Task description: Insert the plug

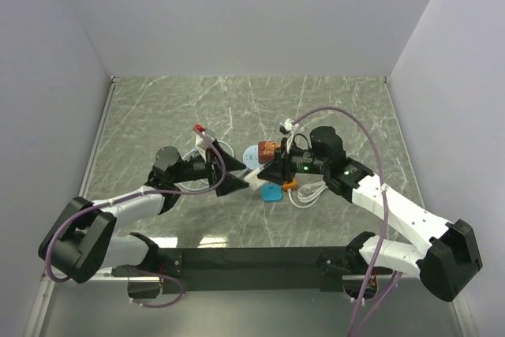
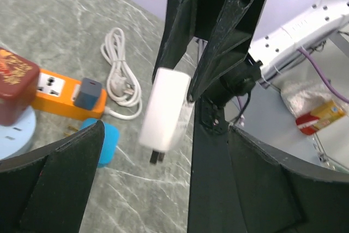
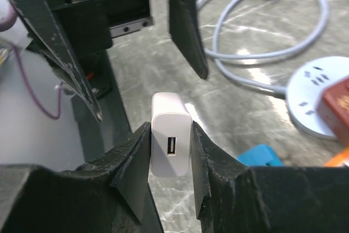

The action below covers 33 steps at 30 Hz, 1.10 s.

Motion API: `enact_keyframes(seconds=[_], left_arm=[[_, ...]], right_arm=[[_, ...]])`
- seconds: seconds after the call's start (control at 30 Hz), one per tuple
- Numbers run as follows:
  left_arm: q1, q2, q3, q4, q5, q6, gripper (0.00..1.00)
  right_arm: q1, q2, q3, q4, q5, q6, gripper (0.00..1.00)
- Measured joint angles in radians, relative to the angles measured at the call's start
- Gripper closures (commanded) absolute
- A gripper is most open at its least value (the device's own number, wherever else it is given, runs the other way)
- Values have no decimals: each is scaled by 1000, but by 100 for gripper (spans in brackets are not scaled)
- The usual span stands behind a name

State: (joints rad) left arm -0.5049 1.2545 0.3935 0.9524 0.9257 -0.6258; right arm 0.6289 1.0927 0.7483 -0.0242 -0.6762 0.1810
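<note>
**Status: plug held, not yet inserted.**

1. The plug (image 3: 170, 140), a white USB charger block, is off the table (image 2: 65, 15) and in the air, to the side of the orange power strip (image 2: 54, 92) and above its level. Its prongs point downward in the left wrist view. That part is blurred, so their exact form cannot be confirmed.

2. The right gripper (image 3: 170, 159) is clamped on the plug, one finger on each flat side, with the USB port facing the wrist camera.

3. The left gripper (image 2: 166, 151) stands wide, with its fingers on either side of the plug and touching nothing. It carries no load.

4. The orange power strip lies flat on the table. A grey adapter (image 2: 90, 92) occupies the outlet nearest its cable end. Beside that adapter, one outlet face shows free.

**Done:** the plug is picked up and is held by the right gripper alone.

**Remaining, as judged:**
- Carry the plug over the power strip.
- Align the prongs with the free outlet.
- Press the plug down until it is seated.
- Open the fingers.

No prong is in any outlet at present.
</note>
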Motion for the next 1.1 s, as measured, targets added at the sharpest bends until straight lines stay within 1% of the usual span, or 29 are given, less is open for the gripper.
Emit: enact_keyframes(seconds=[0.2,0.3,0.33,0.43,0.5,0.53,0.73,0.97,1.1], left_arm=[[35,2,0,7,-43,-11,0],[48,6,0,-19,-124,3,14],[50,6,0,-44,-173,18,23],[49,9,0,-127,-309,65,39],[44,15,0,-164,-400,91,42],[39,21,0,-179,-442,101,47],[-20,97,0,-226,-645,151,53],[-51,249,6,-256,-784,166,56],[-53,309,27,-284,-852,164,59]], right_arm=[[-41,-25,3,-31,71,1,100],[-58,-30,5,-53,121,5,100],[-62,-30,7,-60,143,6,100],[-69,-30,26,-93,216,10,100],[-71,-28,54,-121,274,8,100],[-72,-24,71,-132,303,7,100],[-87,37,179,-174,432,-11,100],[-85,145,222,-188,459,-14,100],[-54,191,225,-207,489,-13,100]])
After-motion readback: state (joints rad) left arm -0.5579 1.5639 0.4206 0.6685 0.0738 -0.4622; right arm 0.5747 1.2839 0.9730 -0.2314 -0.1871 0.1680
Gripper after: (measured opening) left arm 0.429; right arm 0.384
